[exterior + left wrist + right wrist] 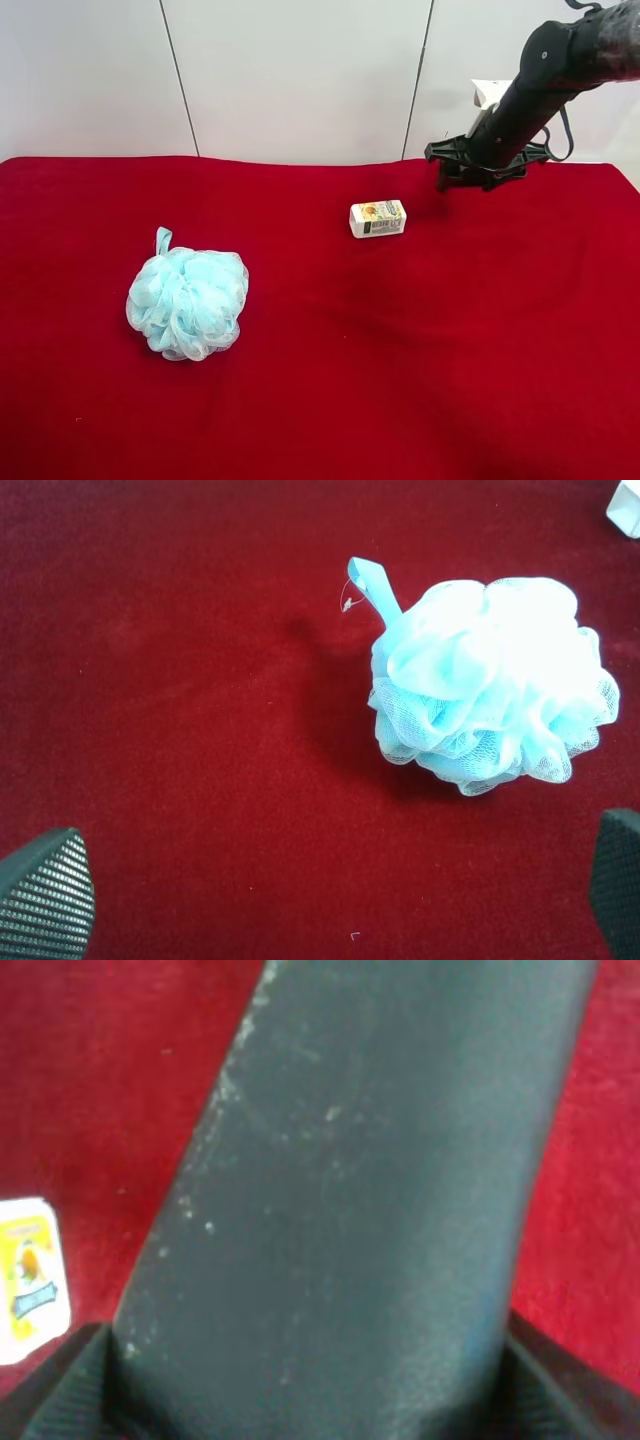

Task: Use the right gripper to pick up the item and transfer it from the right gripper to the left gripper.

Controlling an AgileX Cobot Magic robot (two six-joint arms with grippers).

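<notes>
A small white box (378, 218) with a yellow label lies on the red cloth near the middle; it also shows at the edge of the right wrist view (28, 1275). A light blue mesh bath pouf (187, 301) with a loop lies further left and shows in the left wrist view (490, 688). My right gripper (485, 172) hovers past the box at the exterior high view's right, jaws shut. A dark flat item held in my right gripper fills most of the right wrist view. My left gripper (330, 900) is open and empty, above the cloth short of the pouf.
The red cloth (420, 380) covers the whole table. A white panelled wall (300, 70) stands behind it. A white corner (627, 505) shows at the edge of the left wrist view. The left arm is out of the exterior high view.
</notes>
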